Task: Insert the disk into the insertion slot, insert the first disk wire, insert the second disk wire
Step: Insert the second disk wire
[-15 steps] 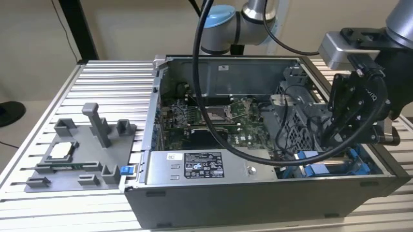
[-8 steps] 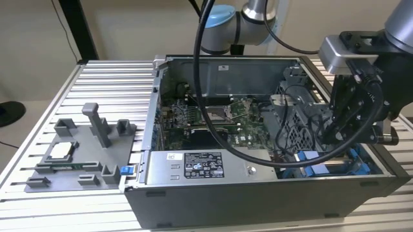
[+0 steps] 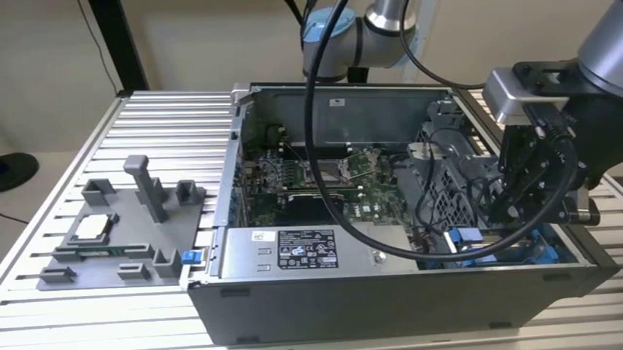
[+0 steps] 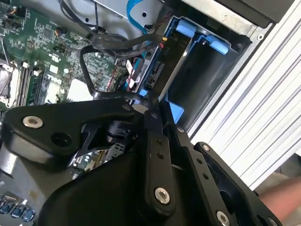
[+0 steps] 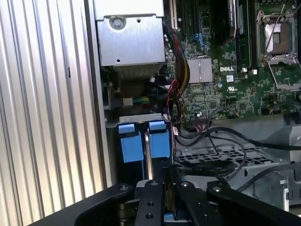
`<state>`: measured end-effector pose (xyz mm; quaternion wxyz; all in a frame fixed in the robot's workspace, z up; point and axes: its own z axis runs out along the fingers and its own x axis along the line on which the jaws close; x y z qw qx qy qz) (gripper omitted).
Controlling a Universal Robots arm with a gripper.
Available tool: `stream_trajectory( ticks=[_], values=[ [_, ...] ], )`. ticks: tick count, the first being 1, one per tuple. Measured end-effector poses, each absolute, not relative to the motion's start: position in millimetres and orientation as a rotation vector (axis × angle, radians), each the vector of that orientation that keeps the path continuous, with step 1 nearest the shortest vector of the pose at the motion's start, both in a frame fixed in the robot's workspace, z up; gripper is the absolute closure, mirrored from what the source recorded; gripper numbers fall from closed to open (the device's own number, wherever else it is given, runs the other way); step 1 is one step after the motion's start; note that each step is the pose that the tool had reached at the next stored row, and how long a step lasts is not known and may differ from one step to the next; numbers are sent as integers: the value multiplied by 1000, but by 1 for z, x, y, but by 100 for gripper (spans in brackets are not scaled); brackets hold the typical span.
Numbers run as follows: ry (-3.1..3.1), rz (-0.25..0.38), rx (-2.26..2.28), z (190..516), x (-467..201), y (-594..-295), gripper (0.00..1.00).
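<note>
Scene: an open computer case (image 3: pixel 389 292) lies on a ribbed metal tabletop (image 3: pixel 165 124), a grey fixture tray (image 3: pixel 117 233) beside it toward the exterior view's left.
Arm: the Universal Robots arm reaches down into the case's corner toward the exterior view's right, its cables (image 3: pixel 322 182) looping over the motherboard (image 3: pixel 322 175).
Claw: the claw (image 4: pixel 153 110) sits low over the insertion slot (image 4: pixel 207 75); its black links crowd both wrist views, and whether the closed tips are pinching something cannot be told.
Disk: a slim metal edge between blue plastic pieces (image 5: pixel 143 141) stands in the bay just ahead of the claw in the first wrist view; this appears to be the disk, seated or nearly so, though its label is hidden.
Step in hand: by the look of it, the disk insertion, at or near its end.
Wires: dark leads (image 4: pixel 122 52) lie loose beside the bay; none is seen plugged in.
What the coming move calls for: a straight, square push along the bay's rails, keeping clear of the loose leads.
</note>
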<state>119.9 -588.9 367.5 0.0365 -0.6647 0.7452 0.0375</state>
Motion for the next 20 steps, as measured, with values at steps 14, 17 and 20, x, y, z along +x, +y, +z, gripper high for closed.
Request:
stream_trajectory(
  ticks=[14, 17, 20],
  values=[
    [2306, 49, -2067, 360, 121, -580, 100],
    [2306, 49, -2067, 359, 121, -580, 100],
    [2306, 48, -2067, 359, 121, -579, 100]
  ],
)
